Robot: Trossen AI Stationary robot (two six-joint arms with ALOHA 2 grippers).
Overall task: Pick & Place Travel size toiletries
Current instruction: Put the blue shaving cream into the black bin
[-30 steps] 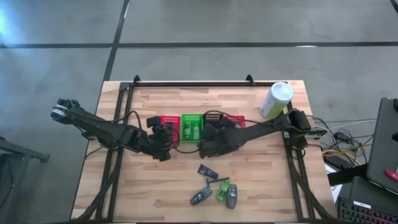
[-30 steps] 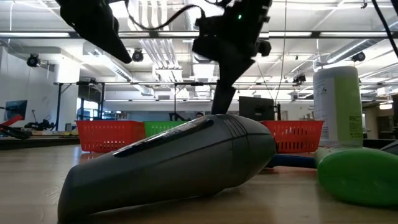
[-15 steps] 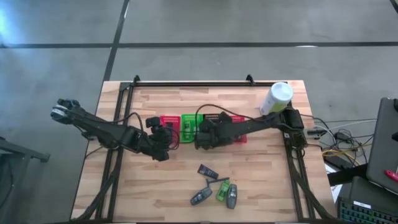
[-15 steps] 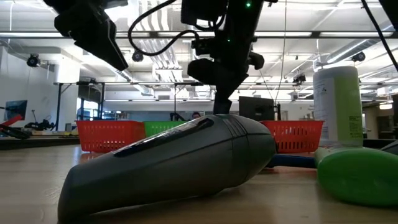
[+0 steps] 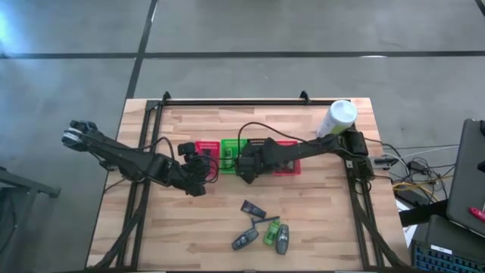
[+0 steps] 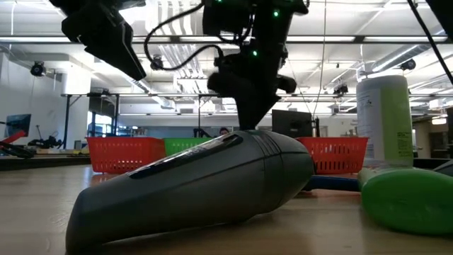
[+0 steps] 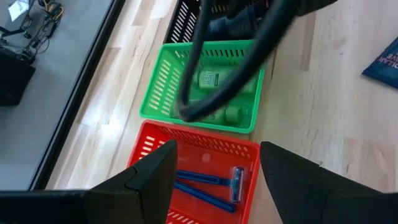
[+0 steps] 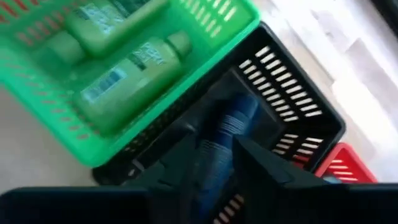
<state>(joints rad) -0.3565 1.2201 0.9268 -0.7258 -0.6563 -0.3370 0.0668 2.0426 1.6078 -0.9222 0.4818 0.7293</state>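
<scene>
Down at 6 o'clock on the table [image 5: 318, 220], four or five toiletries [image 5: 261, 227] are lying loose. Toward centre, right gripper [image 8: 214, 155] is hanging over the black basket [image 8: 298, 118], letting go of a dark-blue tube [image 8: 227, 134]. Left gripper [image 7: 214, 168], fingers apart w/ nothing between, is hovering at 9 o'clock over the red basket [image 7: 149, 146] w/ razors [image 7: 211, 183].

Over the last second the right claw [image 5: 246, 165] has come down over the black basket [image 8: 292, 118] and is now letting go of a dark blue tube [image 8: 233, 127]. Its arm is still stretched along the basket row.
</scene>
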